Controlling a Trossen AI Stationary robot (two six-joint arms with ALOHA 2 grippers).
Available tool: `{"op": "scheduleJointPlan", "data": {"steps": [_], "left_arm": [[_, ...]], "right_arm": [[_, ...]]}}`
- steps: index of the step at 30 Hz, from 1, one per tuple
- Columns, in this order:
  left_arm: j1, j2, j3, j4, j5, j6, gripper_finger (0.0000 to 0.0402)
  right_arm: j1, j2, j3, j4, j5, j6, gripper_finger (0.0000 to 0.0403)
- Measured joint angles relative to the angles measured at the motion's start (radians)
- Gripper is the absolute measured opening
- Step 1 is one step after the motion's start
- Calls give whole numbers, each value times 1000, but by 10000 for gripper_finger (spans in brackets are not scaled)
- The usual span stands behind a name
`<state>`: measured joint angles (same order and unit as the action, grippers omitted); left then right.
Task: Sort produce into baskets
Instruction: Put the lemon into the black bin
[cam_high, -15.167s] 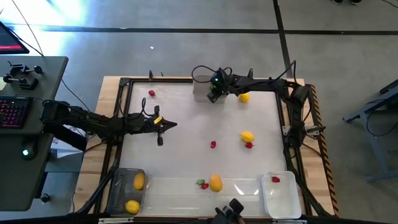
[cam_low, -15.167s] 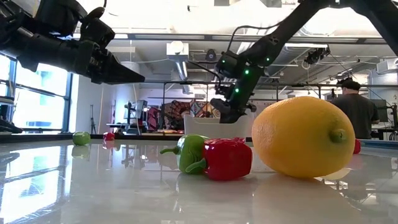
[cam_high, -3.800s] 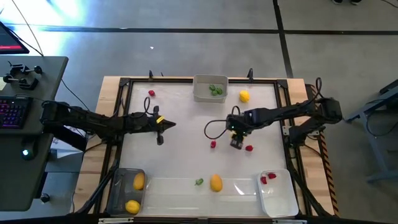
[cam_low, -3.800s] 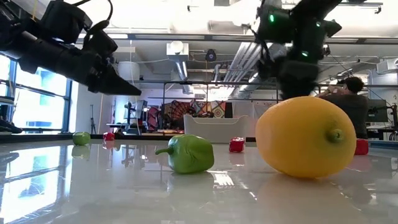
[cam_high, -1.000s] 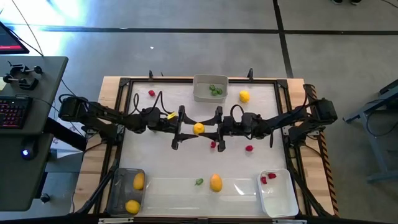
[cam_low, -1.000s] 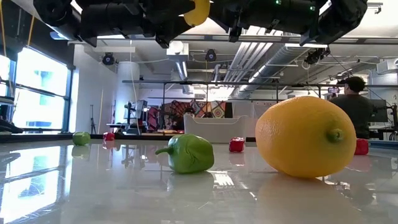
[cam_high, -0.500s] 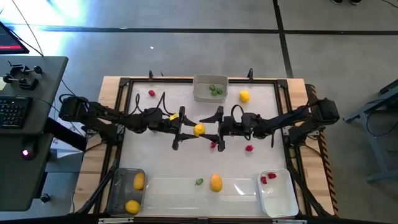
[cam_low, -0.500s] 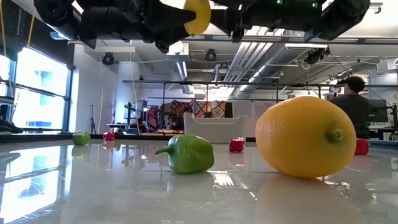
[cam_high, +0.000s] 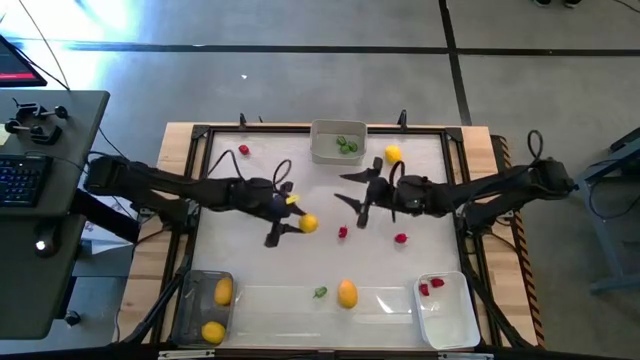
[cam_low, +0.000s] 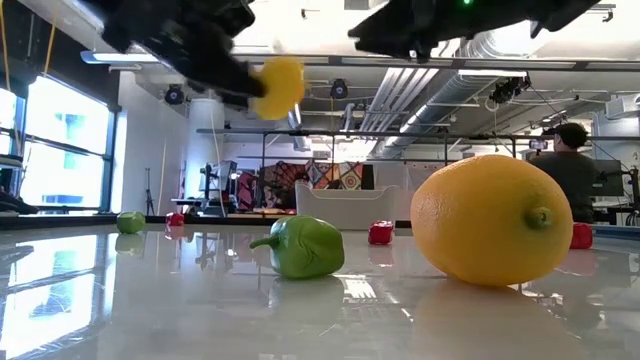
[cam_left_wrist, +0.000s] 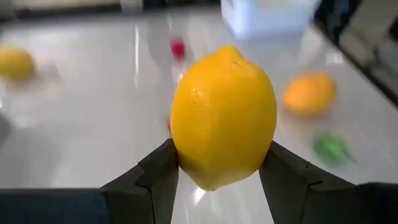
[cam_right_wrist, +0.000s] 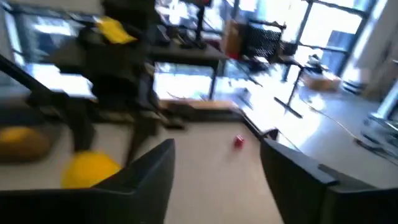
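Note:
A yellow lemon (cam_high: 309, 224) hangs above mid-table with my left gripper (cam_high: 297, 224) shut on it; the low view shows it high over the tabletop (cam_low: 278, 87). My right gripper (cam_high: 352, 191) stands open a little to its right, nothing between its fingers. Loose produce lies on the table: a lemon (cam_high: 347, 293) and a green piece (cam_high: 320, 292) near the front, red pieces (cam_high: 343, 232) at the middle. The pale grey basket (cam_high: 324, 153) holds green pieces, the dark-tinted basket (cam_high: 192, 312) two lemons, the white basket (cam_high: 450, 318) red pieces. My left gripper pinches the lemon between its two fingers (cam_left_wrist: 158, 174), which press on its two opposite sides (cam_left_wrist: 181, 149) below its widest part. The fingers come from the table's left, slanting a little down. The lemon sits at their free ends, lifted clear of the table.
Another lemon (cam_high: 393, 154) lies by the far edge next to the grey basket, a red piece (cam_high: 244, 150) at the far left and one (cam_high: 401, 238) right of centre. A dark frame (cam_high: 200, 135) rims the table. A person (cam_low: 570, 170) stands in the room behind.
The lemon was between both grippers at mid-table. It has now gone with my left gripper toward the near edge and somewhat lower, the gripper tipping down. My right gripper has drawn back toward the table's right and far side, away from the lemon.

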<state>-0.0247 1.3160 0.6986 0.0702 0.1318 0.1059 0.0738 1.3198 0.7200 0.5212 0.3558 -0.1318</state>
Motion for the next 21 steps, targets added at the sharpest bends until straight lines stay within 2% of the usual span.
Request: {"op": "scheduleJointPlan", "data": {"steps": [4,10,16,21], "left_arm": [[-69,-56,83,-352,-60,-37,172],[-214,-133,167,-812,-113,-281,172],[-419,-202,208,-1076,-108,-559,172],[-604,-229,226,-1161,-40,-863,172]], "right_arm": [[0,2,-1,-108,34,24,173],[1,9,-1,-165,35,45,90],[-2,9,-1,-165,35,37,39],[-2,9,-1,-164,35,26,19]]}}
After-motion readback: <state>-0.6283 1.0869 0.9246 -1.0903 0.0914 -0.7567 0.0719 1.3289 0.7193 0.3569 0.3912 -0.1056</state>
